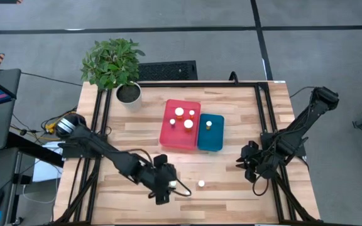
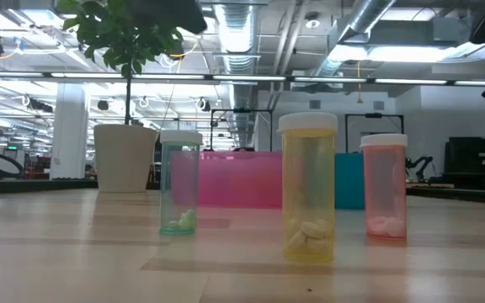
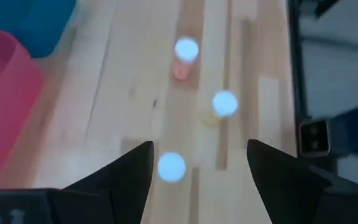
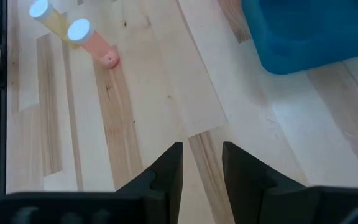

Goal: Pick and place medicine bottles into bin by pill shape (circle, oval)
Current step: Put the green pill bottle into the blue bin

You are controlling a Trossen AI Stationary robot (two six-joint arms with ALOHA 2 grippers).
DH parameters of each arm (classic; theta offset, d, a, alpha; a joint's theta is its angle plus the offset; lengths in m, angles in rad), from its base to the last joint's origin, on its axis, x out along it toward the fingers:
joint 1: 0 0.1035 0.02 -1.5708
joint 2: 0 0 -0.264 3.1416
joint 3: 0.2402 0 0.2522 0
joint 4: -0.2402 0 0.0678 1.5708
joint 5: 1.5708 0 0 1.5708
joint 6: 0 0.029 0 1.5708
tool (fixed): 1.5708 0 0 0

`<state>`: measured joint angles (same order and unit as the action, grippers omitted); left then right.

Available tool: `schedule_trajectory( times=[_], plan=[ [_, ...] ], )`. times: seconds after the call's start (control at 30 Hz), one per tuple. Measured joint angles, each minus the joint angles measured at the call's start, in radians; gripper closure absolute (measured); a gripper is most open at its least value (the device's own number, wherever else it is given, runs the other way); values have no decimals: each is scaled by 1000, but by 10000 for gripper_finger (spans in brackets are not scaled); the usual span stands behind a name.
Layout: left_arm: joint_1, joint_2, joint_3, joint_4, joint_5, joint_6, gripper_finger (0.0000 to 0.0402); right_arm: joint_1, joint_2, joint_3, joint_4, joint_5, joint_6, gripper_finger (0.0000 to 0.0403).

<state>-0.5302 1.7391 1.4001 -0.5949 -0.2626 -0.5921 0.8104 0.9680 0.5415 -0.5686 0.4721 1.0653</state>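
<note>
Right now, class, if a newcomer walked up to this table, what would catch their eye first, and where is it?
Most likely the bright pink bin and the smaller blue bin, side by side mid-table, with white-capped bottles already inside. Next, the leafy potted plant at the far left corner. Then three bottles standing on the near wood: teal bottle, yellow bottle and pink bottle, with the left gripper hovering open-jawed over them.

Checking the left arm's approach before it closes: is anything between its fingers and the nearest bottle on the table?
Nothing visible. The left gripper is open, and the nearest white-capped bottle stands below and ahead of its fingers on bare wood. Two other bottles stand farther off, apart from it.
</note>
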Motion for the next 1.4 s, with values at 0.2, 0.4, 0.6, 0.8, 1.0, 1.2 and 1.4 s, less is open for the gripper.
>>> schedule_trajectory(
  times=[0.2, 0.4, 0.6, 0.8, 1.0, 1.2, 1.4],
  plan=[
    [34, -12, -78, 74, -12, 43, 152, -17, 0, 0, -1, -3, 5, 282],
    [42, 78, -50, 80, 24, 150, 152, -22, 0, 0, 0, -3, 8, 282],
    [33, 119, -48, 45, 31, 159, 151, -21, 0, 0, -1, -19, 8, 282],
    [31, 144, -45, 61, 30, 162, 152, -21, 0, 0, -7, -26, 8, 282],
    [25, 165, -48, 48, 41, 190, 152, -23, 0, 0, -6, -26, 9, 282],
    [25, 178, -47, 58, 60, 207, 153, -28, 0, 0, -8, -30, 9, 282],
    [25, 181, -48, 52, 52, 218, 172, -28, 0, 0, -7, -30, 9, 282]
  ],
)
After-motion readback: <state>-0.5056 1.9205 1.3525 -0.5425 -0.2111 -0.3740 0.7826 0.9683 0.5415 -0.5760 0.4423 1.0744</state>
